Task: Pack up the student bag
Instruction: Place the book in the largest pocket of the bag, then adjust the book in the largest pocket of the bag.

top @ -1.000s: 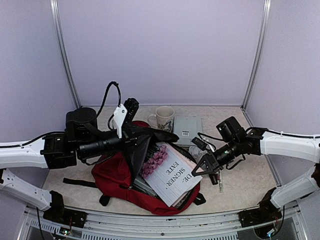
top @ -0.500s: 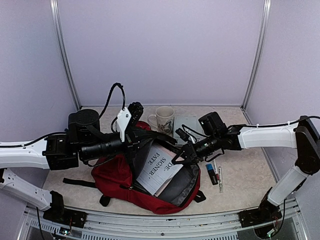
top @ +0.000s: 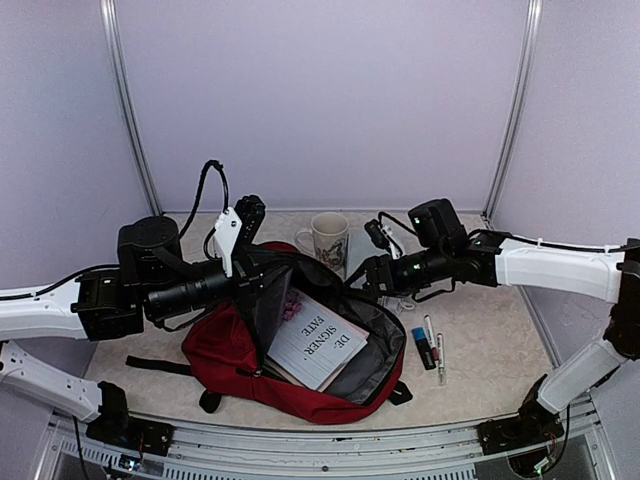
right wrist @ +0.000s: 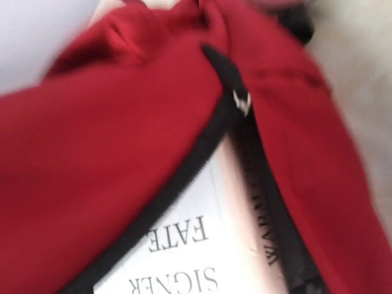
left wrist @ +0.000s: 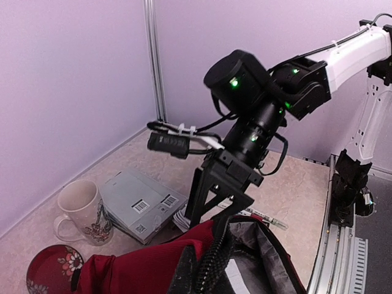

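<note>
- The desk (top: 500, 340) has a pale, stone-patterned top and carries everything here.
- The student bag (top: 225, 345) lies on the near middle of the desk, between the two arms. It is dark red with a grey lining, and its main compartment gapes upward.
- Our left end effector (top: 265, 288) is pinching the bag's left opening edge and holds that dark flap upright.
- Our right end effector (top: 358, 281) is in the air by the bag's far right rim. Its tips are spread apart. The right wrist view is blurred.
- A white book (top: 315, 345) with large black lettering lies tilted inside the open compartment.
- A flat grey box (left wrist: 138, 202) with barcode labels rests on the desk behind the bag, just beside the mug.
- A cream mug (top: 328, 238) with a printed picture stands upright behind the bag.
- A blue-capped marker (top: 422, 345) and two pens (top: 440, 355) lie together on the desk, right of the bag.
</note>
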Motion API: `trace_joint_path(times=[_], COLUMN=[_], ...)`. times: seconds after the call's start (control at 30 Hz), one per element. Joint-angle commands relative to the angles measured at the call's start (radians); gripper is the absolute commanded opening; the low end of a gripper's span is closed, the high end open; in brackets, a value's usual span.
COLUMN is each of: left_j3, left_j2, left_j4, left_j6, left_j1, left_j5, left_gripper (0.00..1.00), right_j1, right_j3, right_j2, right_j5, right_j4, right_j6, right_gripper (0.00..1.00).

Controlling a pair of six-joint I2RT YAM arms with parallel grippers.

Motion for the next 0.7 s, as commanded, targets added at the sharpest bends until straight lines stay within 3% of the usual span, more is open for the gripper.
trace_joint_path(times=[0.0, 0.13, 0.3, 0.5, 0.67], left_j3=[-0.008, -0.008, -0.013, -0.006, -0.006], left_j2=[-0.030, -0.026, -0.028, -0.030, -0.039], left_j4=[0.046, 0.038, 0.047, 0.038, 0.022], left_j6=[-0.008, -0.015, -0.012, -0.008, -0.006], left_j1=[0.016, 0.018, 0.022, 0.025, 0.029], left_j5=[-0.014, -0.021, -0.028, -0.019, -0.030], left_gripper=[0.00, 0.00, 0.00, 0.00, 0.00], right_j1=[0.013, 0.050, 0.146, 0.242, 0.258], right_j3=[0.032, -0.039, -0.196, -0.218, -0.080], right_j2=[-0.112, -0.210, -0.241, -0.094, 0.094], right_j5=[0.156, 0.197, 0.119, 0.133, 0.139], right_j4=[-0.162, -0.233, -0.132, -0.059, -0.019], right_j6=[-0.044, 0.002, 0.094, 0.125, 0.055], right_gripper=[0.73, 0.64, 0.43, 0.29, 0.25])
